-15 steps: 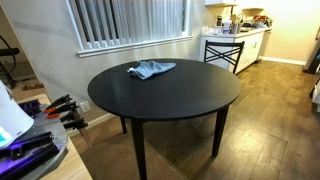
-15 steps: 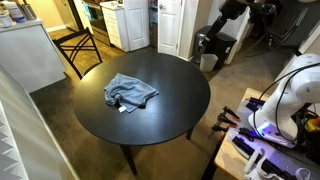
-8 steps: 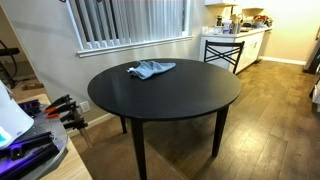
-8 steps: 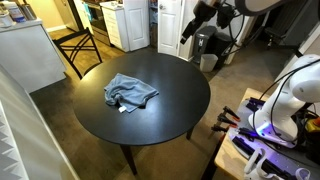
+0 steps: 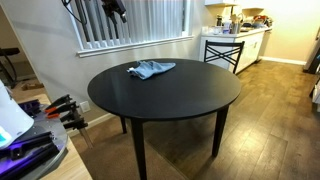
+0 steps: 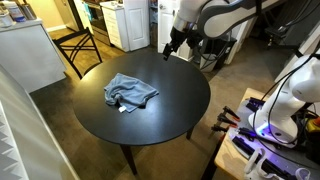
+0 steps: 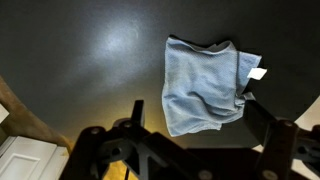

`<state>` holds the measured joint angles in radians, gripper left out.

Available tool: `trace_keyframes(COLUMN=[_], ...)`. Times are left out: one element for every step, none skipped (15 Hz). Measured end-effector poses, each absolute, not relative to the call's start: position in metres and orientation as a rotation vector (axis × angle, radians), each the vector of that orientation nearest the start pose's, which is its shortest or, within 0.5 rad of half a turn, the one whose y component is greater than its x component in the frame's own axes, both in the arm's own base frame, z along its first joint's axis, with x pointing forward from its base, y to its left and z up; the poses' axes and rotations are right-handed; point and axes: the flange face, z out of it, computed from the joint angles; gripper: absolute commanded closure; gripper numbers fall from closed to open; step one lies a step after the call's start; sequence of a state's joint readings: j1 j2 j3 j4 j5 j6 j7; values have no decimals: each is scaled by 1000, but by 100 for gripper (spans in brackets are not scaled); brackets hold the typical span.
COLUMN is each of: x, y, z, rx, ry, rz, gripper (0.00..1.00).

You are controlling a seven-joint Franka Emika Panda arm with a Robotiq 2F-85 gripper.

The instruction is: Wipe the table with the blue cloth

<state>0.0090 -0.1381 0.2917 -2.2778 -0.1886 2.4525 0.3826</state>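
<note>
The blue cloth (image 5: 150, 69) lies crumpled on the round black table (image 5: 175, 100), apart from the gripper. It also shows in an exterior view (image 6: 130, 92) on the table (image 6: 165, 115). My gripper (image 6: 167, 50) hangs in the air over the table's edge, well above and to the side of the cloth. It shows at the top of an exterior view (image 5: 117, 9). In the wrist view the cloth (image 7: 205, 80) lies below between the spread fingers of the gripper (image 7: 192, 102), which is open and empty.
A black chair (image 6: 80, 45) and a white cabinet (image 6: 30, 55) stand beside the table. The black chair (image 5: 222, 50) stands by the kitchen counter. Window blinds (image 5: 135, 20) are behind the table. A bench with clamps and tools (image 5: 62, 108) is nearby.
The arm has swung in from the back of the room and come down over the table's edge toward the cloth. The cloth has not moved.
</note>
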Motion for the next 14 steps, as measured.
trace_keyframes(x=[504,507,509,510,511,512,513,513,514,514,514,514,514,516], y=[159,159,158,158,158,157,157,158,158,158,158,158,158,161], z=[429,417,404,394,387,384,384,385,386,387,387,387,386,385], rx=[-3161,-3161,-3165,-3170,-3172,-3173,-3173,-3172,-3171,-3170,-3170,-3170,-3170,-3168], ry=[-70,-62,-58,-55,-54,-53,-53,-53,-52,-52,-53,-53,-54,-59], rz=[-525,-493,-455,-422,-402,-394,-395,-399,-401,-403,-403,-403,-402,-400], gripper=[0,0,0,0,0,0,0,0,0,0,0,0,0,0])
